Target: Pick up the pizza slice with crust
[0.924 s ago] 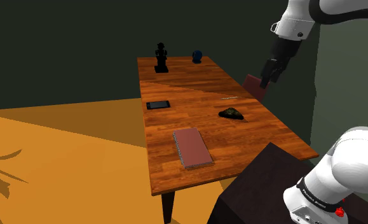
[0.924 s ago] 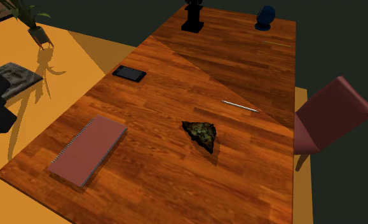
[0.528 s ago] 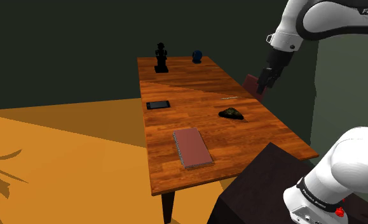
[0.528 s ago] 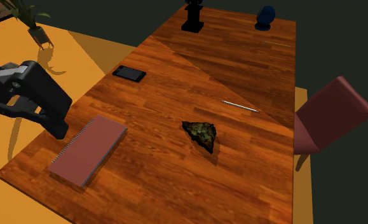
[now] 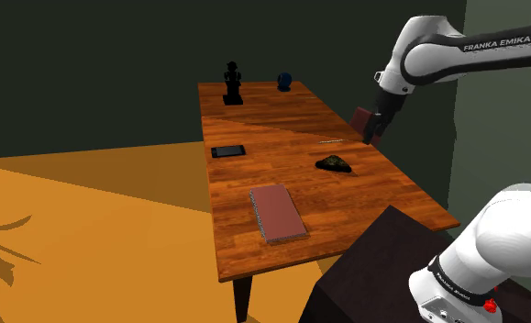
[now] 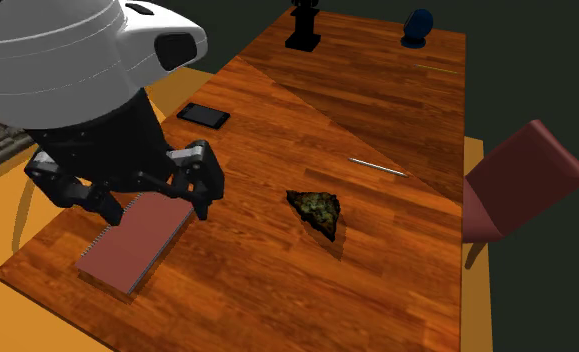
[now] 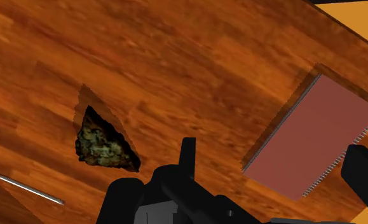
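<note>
Arm (image 5: 474, 50) is showing "FRANKA EMIKA" lettering in the shoulder view. Gripper (image 5: 372, 138) is hanging over the bench (image 5: 263, 170), fingers spread wide, gripping nothing. Pizza slice (image 5: 334, 164) is lying flat on the bench, dark and mottled, between a thin silver rod (image 5: 331, 141) and a red spiral notebook (image 5: 277, 212), touching neither.

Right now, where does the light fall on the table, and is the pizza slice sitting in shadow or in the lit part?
Shoulder view: a diagonal shadow edge crosses the table, leaving the far end dim and the near part lit. Second exterior view: the pizza slice lies in the lit part, just short of that edge, and casts a small shadow. Wrist view: a darker fringe borders it on the wood.
</note>
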Motion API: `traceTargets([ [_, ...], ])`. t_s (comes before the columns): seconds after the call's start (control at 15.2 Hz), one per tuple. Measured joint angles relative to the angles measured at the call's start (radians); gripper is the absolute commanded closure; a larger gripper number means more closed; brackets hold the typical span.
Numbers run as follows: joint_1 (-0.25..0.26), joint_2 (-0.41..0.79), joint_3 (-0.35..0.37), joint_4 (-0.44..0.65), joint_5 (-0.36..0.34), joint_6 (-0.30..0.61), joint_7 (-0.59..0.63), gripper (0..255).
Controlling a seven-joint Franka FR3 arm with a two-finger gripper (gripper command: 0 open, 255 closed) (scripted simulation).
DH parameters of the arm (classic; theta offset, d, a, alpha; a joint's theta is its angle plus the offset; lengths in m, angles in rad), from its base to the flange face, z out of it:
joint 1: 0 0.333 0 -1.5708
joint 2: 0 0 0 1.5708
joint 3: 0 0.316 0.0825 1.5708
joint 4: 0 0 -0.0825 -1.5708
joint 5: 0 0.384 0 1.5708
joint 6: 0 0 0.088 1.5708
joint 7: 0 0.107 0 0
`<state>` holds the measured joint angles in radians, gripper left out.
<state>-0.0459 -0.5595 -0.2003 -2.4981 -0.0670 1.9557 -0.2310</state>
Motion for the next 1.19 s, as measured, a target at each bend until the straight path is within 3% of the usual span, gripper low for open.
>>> traceTargets([
  [0.4,-0.012,0.187,-0.102,0.005,-0.001,0.186,-0.130,0],
  [0.66,-0.009,0.320,-0.159,0.040,0.033,0.284,-0.223,0],
  [0.99,-0.009,0.512,-0.216,0.099,0.129,0.405,-0.368,0],
  [1.19,-0.026,0.660,-0.231,0.175,0.228,0.457,-0.485,0],
])
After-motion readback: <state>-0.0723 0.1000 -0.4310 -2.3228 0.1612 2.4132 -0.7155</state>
